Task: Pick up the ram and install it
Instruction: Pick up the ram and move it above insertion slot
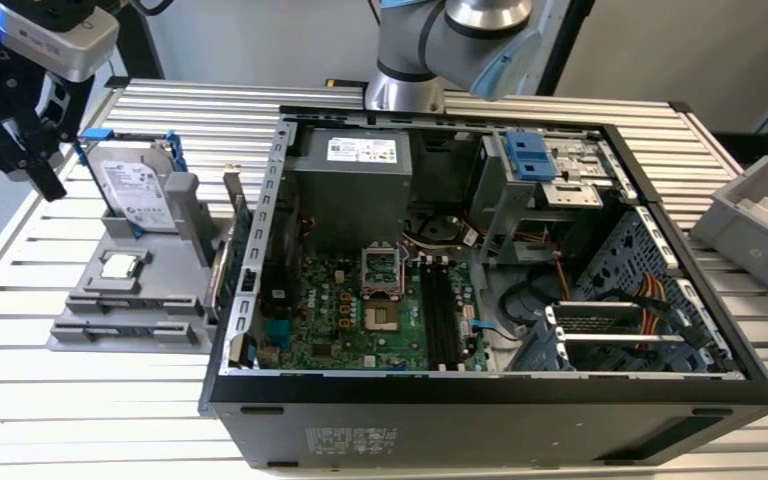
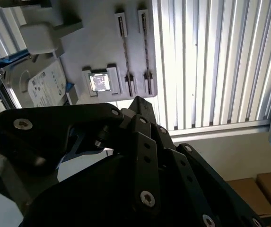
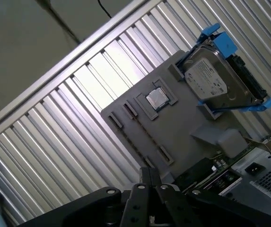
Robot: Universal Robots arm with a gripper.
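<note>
Ribbed metal table (image 1: 357, 105) carries one open computer case (image 1: 491, 410) and, at the exterior view's left, one grey holder (image 1: 91, 325) with one hard drive (image 1: 133, 190), one processor chip (image 1: 120, 265) and two slim slots (image 2: 144, 47) that each hold a ram stick. My gripper (image 1: 20, 165) hangs above it, clenched shut. I judge the ram light, stiff, fragile: grip its flat faces, off the contacts.
</note>
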